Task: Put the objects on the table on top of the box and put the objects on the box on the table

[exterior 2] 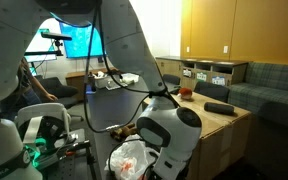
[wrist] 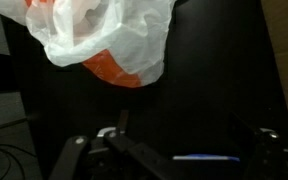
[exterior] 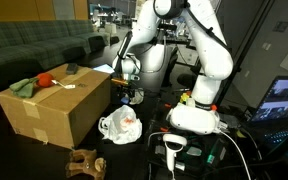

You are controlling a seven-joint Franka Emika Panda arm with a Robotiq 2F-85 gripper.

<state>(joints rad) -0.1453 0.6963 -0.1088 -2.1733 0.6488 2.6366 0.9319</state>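
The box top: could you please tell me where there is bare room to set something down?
Free: the box top's end toward the gripper, bordered by the red object and dark object. Crowded: the opposite end, green cloth beside the red object.

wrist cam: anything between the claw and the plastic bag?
Nothing. In the wrist view only bare dark table separates the open claw from the white-and-orange plastic bag; the stretch is bare.
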